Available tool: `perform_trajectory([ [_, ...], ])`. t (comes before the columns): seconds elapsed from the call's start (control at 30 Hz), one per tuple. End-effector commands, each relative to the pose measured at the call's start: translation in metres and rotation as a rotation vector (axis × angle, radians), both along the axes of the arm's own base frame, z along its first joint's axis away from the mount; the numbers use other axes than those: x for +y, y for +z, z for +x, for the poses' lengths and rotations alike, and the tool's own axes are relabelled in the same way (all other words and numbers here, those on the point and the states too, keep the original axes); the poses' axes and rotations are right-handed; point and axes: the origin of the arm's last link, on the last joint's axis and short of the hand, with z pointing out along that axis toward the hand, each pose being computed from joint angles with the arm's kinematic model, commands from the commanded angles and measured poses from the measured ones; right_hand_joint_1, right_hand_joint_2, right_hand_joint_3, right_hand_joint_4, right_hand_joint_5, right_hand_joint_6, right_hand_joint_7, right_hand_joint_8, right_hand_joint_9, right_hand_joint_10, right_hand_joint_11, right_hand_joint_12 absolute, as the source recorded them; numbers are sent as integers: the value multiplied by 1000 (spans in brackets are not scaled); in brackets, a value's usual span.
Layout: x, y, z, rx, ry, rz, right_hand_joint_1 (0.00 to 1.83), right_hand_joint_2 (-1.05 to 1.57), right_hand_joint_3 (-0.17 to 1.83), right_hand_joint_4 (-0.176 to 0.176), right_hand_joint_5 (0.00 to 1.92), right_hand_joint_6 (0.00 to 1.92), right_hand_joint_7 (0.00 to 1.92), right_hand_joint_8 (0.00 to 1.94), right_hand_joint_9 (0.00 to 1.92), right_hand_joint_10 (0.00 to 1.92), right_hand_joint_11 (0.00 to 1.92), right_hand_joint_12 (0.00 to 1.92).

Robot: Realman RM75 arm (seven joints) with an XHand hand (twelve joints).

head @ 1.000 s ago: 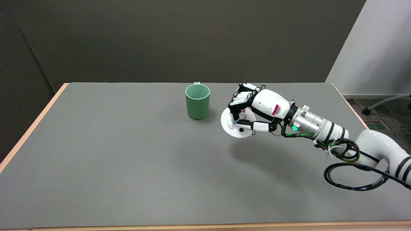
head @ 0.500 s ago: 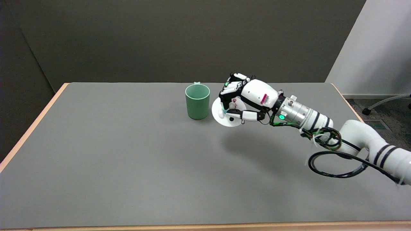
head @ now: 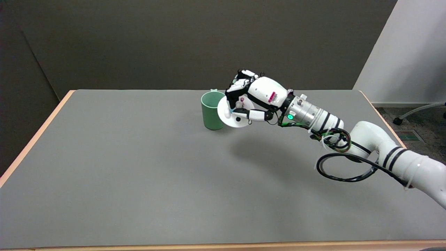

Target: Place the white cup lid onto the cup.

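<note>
- Right hand [head: 251,94] holds the white cup lid [head: 232,116] in the air, fingers clamped around its knob and upper face; disc tilted, its low edge toward the camera.
- Lid overlaps the right side of the green cup [head: 213,110] in this view; touching or just short, cannot tell.
- Cup stands upright on the grey table [head: 139,167], mouth open, nothing on it yet.
- Risk: lid's leading edge sits about rim level. A sideways push from here likely knocks or tips the light cup.
- Risk: tilted disc, if released as is, probably lands on one rim edge and slides off.
- Risk: grip looks small on the knob; a bump against the rim may twist the lid loose.
</note>
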Motion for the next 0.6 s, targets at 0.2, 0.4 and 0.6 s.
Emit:
perform_trajectory([
  [0.2, -48, -34, 22, -40, 21, -27, 1138, 1196, 118, 25, 707, 1341, 754, 1415, 562, 829, 53, 1257],
  [0.4, -63, -43, 17, -41, 4, -39, 1140, 1199, 107, 27, 710, 1334, 762, 1402, 568, 825, 115, 1242],
  [0.6, -75, -51, 17, -48, -5, -48, 1140, 1196, 110, 26, 712, 1331, 764, 1398, 572, 822, 154, 1239],
])
